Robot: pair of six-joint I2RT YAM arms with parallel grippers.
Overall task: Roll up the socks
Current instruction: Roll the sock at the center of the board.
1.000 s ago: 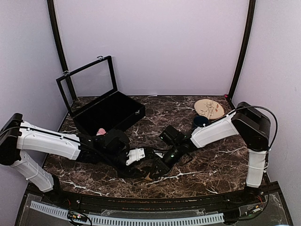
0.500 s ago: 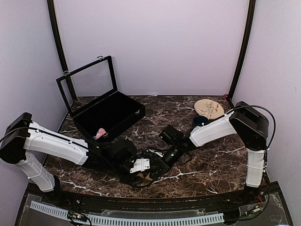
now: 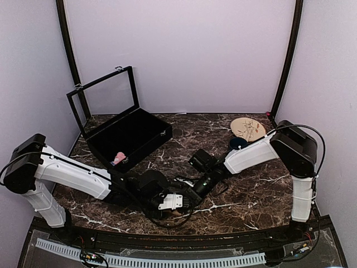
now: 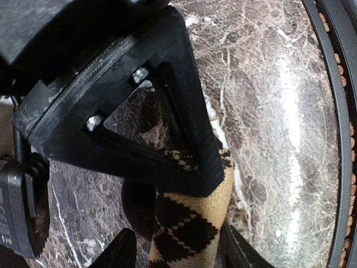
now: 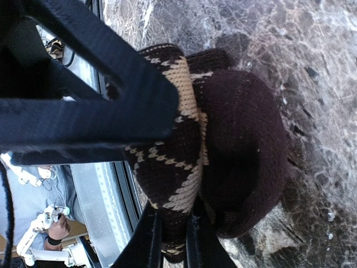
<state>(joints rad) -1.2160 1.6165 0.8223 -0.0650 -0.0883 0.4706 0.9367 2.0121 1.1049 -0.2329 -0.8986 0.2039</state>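
- Brown and tan wool with a diamond pattern: these are the socks [image 5: 234,145]. They lie at the near edge of the tabletop [image 3: 245,215], about in the middle.
- I think the rolling step is in hand. One end is already a fat, round, dark brown ball, and a strip with the pattern wraps over it.
- The right pincer [image 5: 173,237] is clenched on the patterned end. Its two fingers sit close together, with the wool pinched between them.
- The left pincer [image 4: 179,251] has a finger on each side of the patterned strip. I cannot tell if it squeezes the strip or just sits around it.
- The two pincers are very close to each other, with the socks between them.
- Next, I think the loose strip must be pulled over the ball and tucked in, so the roll does not open. One pincer must hold the ball tight while the other turns.
- The wool looks soft and stretchy, so it may slip out.
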